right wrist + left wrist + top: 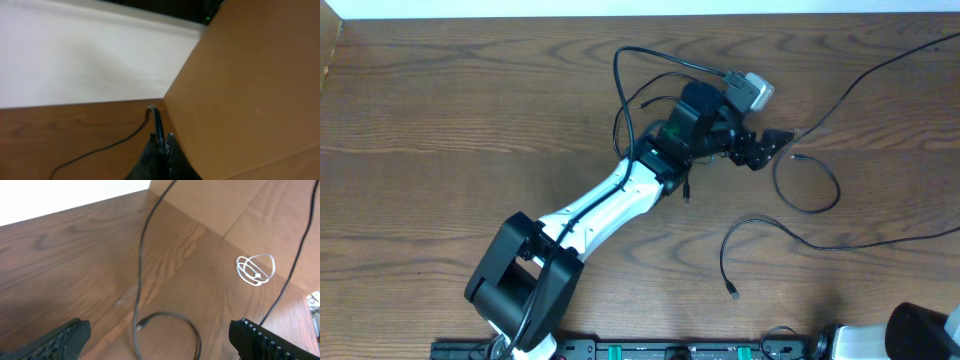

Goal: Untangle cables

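**Left wrist view: tool spread wide over a slack cord**

The left tool (160, 335) is fully spread and holds nothing. A thin black cord (139, 265) runs up the tabletop (65, 255) between its fingers, its plug end (142, 325) lying just ahead of the gap. A small white coil (256, 270) sits beyond the right finger. These cords look light, limp and slippery, so pinching close to the stiffer plug seems best. The right tool (161, 146) is closed tight, seemingly on a second black cord (107, 145) that trails off to its left.

One wooden table (420, 130), two robot arms, left arm (610, 200) mid-table, right arm (910, 335) well right of it, roughly three black cords (733, 290) around the left arm, one white coiled cord (255, 270).
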You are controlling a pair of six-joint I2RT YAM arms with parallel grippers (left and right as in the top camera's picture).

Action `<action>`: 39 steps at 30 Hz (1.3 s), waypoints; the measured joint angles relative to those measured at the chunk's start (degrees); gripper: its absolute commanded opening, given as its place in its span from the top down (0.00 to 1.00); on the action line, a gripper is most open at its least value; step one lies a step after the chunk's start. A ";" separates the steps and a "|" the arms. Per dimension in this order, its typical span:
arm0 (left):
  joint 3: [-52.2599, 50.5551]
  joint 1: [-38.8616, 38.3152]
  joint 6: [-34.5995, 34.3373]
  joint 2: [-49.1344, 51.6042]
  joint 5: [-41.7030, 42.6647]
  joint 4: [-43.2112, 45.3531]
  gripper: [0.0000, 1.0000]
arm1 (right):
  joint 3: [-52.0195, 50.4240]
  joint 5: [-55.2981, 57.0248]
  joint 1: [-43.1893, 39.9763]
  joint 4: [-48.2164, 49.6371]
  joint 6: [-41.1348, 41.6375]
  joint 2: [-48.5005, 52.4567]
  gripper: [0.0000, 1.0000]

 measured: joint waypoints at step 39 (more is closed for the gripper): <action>0.04 16.15 6.08 -16.63 -27.34 -47.95 0.05 | 0.00 -38.14 3.19 -43.78 -17.40 24.37 0.21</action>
